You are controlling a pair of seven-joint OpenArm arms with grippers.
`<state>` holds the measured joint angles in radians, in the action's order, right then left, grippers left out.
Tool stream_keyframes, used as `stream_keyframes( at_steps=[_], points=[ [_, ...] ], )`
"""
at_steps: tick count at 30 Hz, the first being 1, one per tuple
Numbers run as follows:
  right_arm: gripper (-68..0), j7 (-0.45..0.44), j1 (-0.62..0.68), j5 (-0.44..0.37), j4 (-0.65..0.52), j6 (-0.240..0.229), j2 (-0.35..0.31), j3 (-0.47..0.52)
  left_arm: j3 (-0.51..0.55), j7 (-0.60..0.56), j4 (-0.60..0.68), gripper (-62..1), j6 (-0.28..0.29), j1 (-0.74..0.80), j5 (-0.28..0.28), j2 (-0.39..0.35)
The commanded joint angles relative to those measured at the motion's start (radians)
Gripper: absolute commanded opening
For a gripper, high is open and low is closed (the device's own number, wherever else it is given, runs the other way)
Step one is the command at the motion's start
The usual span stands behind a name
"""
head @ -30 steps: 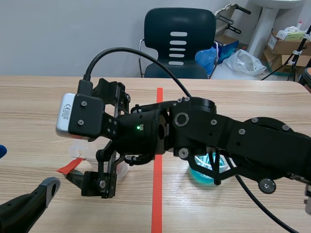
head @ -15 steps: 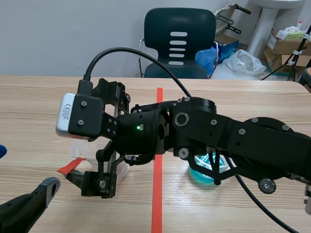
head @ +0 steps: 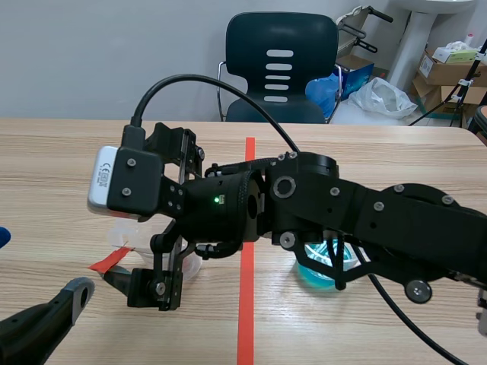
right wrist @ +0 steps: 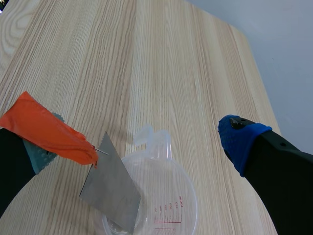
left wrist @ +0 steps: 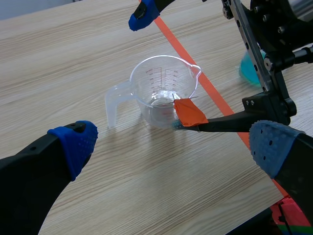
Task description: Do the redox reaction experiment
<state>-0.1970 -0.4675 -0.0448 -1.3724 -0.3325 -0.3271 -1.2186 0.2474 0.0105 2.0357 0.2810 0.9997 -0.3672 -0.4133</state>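
A clear measuring cup (left wrist: pixel 164 90) with a handle stands on the table just left of the red line; in the scene view the cup (head: pixel 125 237) is mostly hidden by the right arm. My right gripper (right wrist: pixel 142 144) hangs over it, open. A strip of orange tape (right wrist: pixel 46 129) sticks to one pad, and from it a thin grey metal sheet (right wrist: pixel 110 188) dips into the cup. The other, blue pad stands far off past the cup. My left gripper (left wrist: pixel 173 147) is open a little way short of the cup, holding nothing.
A clear beaker of teal liquid (head: pixel 327 266) sits right of the red line, under the right arm. The right arm's bulk spans the middle of the table (head: pixel 61 152). A dark chair (head: pixel 281 68) stands behind the far edge.
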Motion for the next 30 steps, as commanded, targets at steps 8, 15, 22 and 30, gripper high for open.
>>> stream_keyframes(
  at_steps=[8,15,22,30],
  points=[
    [-2.0,-0.011,-0.017,-0.010,-0.005,0.004,0.000,0.005,-0.006,-0.010,0.017,1.4,-0.001,-0.003,-0.006,0.000],
    [-2.0,-0.011,-0.017,-0.008,-0.006,0.004,0.000,0.005,-0.006,-0.010,0.017,1.4,-0.001,-0.003,-0.006,0.000],
    [-2.0,-0.008,-0.017,-0.008,-0.013,0.004,-0.002,0.005,-0.006,-0.010,0.017,1.4,-0.001,-0.003,-0.006,0.000],
    [-2.0,0.000,-0.014,-0.039,-0.169,0.003,-0.105,0.005,-0.006,-0.010,0.017,1.4,-0.001,-0.003,-0.006,0.000]
  ],
)
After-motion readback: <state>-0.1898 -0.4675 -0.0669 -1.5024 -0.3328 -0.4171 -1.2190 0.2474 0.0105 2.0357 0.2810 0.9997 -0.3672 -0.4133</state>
